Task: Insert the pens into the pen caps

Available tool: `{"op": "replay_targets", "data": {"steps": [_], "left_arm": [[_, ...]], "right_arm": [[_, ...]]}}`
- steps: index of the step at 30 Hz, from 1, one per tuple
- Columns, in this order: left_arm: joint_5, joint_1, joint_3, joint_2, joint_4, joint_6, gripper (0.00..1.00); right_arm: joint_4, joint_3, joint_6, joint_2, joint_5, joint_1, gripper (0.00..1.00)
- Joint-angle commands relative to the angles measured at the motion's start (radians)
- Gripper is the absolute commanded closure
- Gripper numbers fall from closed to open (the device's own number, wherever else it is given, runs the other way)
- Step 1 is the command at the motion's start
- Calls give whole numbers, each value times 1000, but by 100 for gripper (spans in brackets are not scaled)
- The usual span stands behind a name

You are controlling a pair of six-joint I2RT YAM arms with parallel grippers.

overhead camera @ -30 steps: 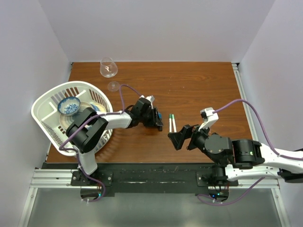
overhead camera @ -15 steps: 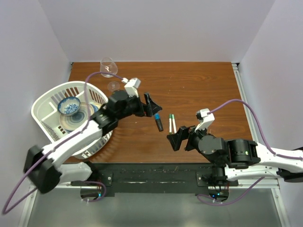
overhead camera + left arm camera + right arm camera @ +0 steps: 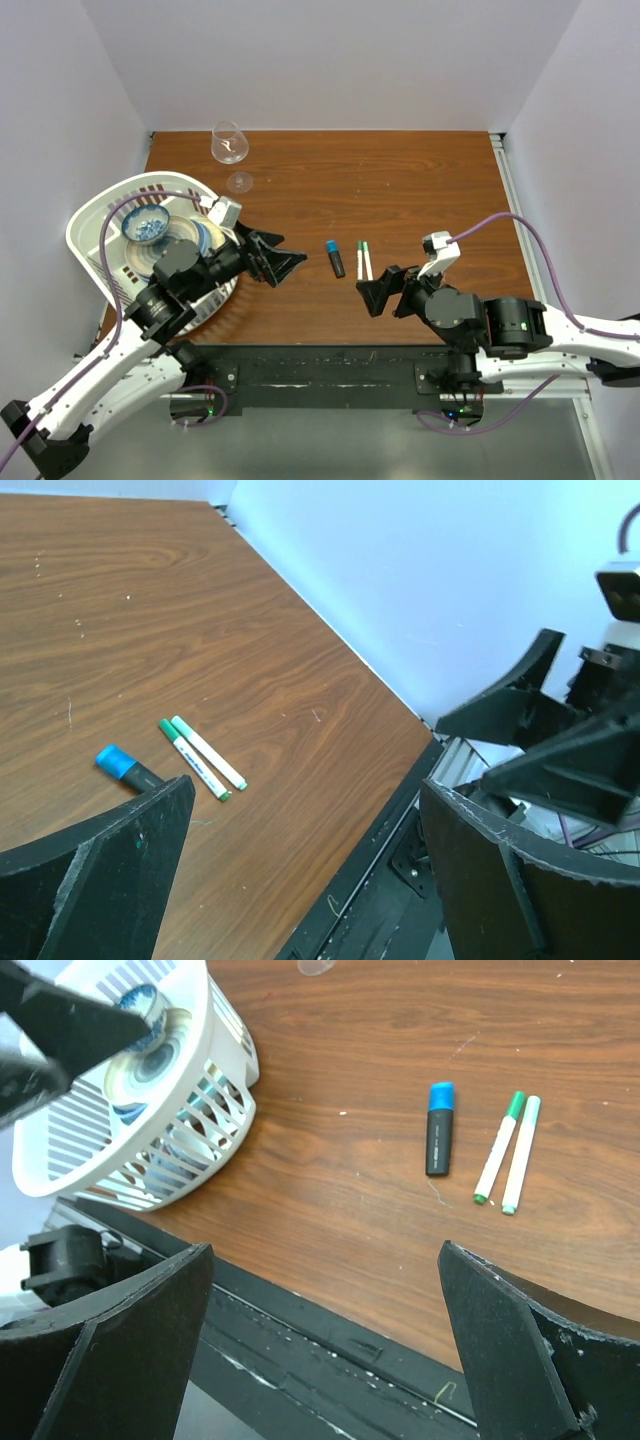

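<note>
Brown wooden tabletop (image 3: 430, 180) carries two slim white green-capped pens (image 3: 360, 258) beside a black blue-capped marker (image 3: 336, 259), between both arms; left fingers (image 3: 100, 875) and right fingers (image 3: 120, 1355) gape wide, holding and touching nothing.

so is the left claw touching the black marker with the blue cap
Apart. The top view shows a strip of bare brown wooden table between the open left claw and the black plastic marker with a blue cap.

Brown wood-grain table (image 3: 420, 190). Two white pens (image 3: 493, 1166), green caps (image 3: 515, 1106). Black marker (image 3: 437, 1152), blue cap (image 3: 441, 1096). White slatted basket (image 3: 97, 255); blue-patterned bowl (image 3: 146, 223) toward its 12 o'clock
</note>
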Motion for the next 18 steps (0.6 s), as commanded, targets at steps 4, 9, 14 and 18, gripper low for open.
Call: {"op": "replay_targets", "data": {"steps": [4,9,14,18], "left_arm": [[16,-3,-54,-110,74,18,0],[25,-4,-54,-136,70,20,0],[19,-4,-54,-156,70,17,0],[13,-4,-46,-159,25,17,0]], "right_arm": [[92,-4,7,-16,53,3,1],[86,11,-6,-12,42,3,1],[99,14,-15,4,31,3,2],[109,20,-23,19,25,3,1]]}}
